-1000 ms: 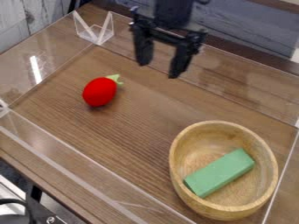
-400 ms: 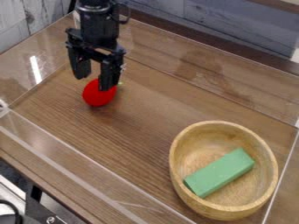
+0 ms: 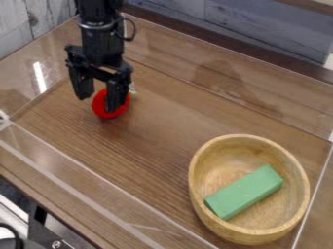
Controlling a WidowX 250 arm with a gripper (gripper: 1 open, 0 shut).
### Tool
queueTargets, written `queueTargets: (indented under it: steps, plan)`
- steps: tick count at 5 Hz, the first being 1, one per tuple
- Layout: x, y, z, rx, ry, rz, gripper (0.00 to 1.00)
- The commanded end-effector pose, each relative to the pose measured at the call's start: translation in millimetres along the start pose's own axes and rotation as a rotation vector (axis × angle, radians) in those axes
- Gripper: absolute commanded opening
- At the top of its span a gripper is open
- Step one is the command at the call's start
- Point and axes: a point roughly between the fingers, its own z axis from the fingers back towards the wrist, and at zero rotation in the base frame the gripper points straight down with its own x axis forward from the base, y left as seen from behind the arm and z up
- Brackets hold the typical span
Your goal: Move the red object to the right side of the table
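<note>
1. Camera view, the change: the gripper [image 3: 104,95] was over the far middle of the table [image 3: 156,160] a second ago, well apart from the toy; it has since swung across to the left part of the picture and now has its fingers about the red object [image 3: 113,109].
2. The hand is spread wide, one finger on either side of the toy, with no grip to be seen.
3. The red object lies between the fingers and partly under them, seemingly where it lay before. For the task, the approach looks nearly done; closing, lifting and the carry rightward should remain.
4. From the hand, the wooden bowl [image 3: 196,197] with the green block [image 3: 244,191] in it is well off to the picture's right and nearer the camera.
5. Hard to make out: the fingers cover part of the toy and its leafy tip; whether they touch it, or how low they reach, I cannot tell. The arm is cut off at the top edge.
</note>
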Motion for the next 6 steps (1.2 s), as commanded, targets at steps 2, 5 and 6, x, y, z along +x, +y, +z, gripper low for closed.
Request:
queueTargets:
  steps: [2,5,6]
  plan:
    - [16.1,12.8,12.1,0.012,-0.026,-0.081,1.00]
    - [11.0,23.0,15.6,-0.009,0.002,0.032,1.00]
    - [15.0,20.9,9.2,-0.013,0.010,0.014,1.00]
